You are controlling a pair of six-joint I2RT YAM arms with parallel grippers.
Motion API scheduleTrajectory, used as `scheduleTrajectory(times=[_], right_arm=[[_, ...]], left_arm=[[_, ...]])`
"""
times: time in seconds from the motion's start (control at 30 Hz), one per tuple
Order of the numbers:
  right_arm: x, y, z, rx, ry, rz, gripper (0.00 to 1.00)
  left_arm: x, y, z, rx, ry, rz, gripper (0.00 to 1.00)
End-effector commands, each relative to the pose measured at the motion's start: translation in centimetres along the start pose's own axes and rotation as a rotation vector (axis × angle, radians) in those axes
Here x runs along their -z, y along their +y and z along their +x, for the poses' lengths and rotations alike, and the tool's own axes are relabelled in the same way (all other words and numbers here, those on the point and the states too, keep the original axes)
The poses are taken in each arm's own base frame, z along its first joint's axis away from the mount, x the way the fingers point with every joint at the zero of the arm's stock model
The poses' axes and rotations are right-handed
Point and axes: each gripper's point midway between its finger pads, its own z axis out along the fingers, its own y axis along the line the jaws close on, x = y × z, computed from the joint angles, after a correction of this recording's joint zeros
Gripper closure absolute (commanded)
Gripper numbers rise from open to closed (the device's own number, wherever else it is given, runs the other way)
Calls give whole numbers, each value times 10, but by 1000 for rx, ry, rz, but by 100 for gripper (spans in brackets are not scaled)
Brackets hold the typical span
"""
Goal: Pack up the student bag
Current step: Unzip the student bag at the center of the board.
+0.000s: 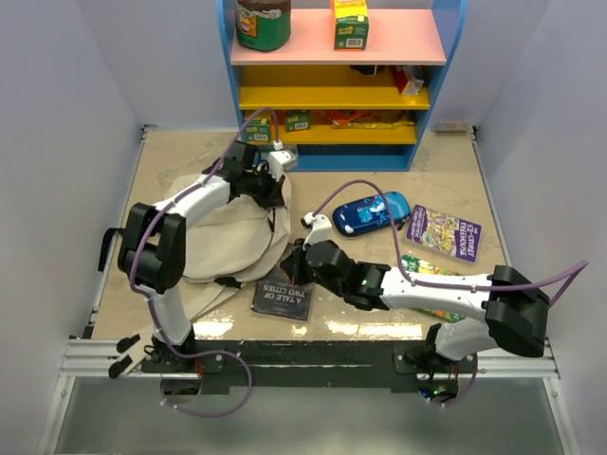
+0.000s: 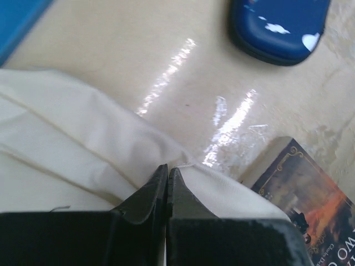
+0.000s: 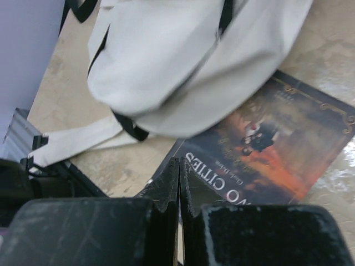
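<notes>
Student bag (image 1: pixel 228 237) lies centre-left, a book (image 1: pixel 283 300) just at its lower right, pencil case (image 1: pixel 372 213) right of centre, second book (image 1: pixel 444 231) further right, shelf (image 1: pixel 337 85) behind at top centre.

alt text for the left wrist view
The left gripper is shut on a fold of the cream bag. A blue pencil case lies beyond on the table, and a book corner shows at right.

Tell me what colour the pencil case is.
Blue with small white marks; the pencil case shows best from the top camera.
</notes>
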Motion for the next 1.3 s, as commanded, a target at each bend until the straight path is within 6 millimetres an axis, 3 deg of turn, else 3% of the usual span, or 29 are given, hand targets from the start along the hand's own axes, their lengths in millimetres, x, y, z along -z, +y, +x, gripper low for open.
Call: scheduleTrajectory(times=[0.0, 0.2, 0.33, 0.37, 0.47, 0.57, 0.6, 0.63, 0.83, 1.03, 1.27], right_arm=[[6, 24, -8, -13, -35, -36, 100], [8, 33, -11, -14, -42, -42, 100], [6, 26, -28, 42, -100, 14, 100], [5, 25, -35, 55, -120, 17, 81], [0, 24, -57, 142, -187, 22, 46], [-19, 19, -67, 230, -186, 41, 33], [-32, 12, -60, 268, -159, 62, 32], [-37, 13, -70, 274, -164, 59, 31], [-69, 13, -74, 380, -161, 84, 29], [-80, 18, -81, 425, -178, 89, 29], [-98, 15, -70, 431, -146, 97, 32]], left_arm=[[40, 28, -61, 17, -153, -165, 100], [45, 26, -62, 67, -147, -180, 100], [45, 13, -56, 73, -139, -128, 100], [48, 11, -57, 68, -146, -123, 100], [46, 1, -49, 66, -139, -88, 100], [46, -6, -45, 69, -135, -63, 100], [45, -8, -42, 73, -127, -58, 100], [45, -10, -41, 73, -127, -54, 100], [49, -17, -38, 60, -127, -43, 100], [49, -21, -35, 56, -123, -36, 100], [47, -23, -35, 58, -123, -34, 100]])
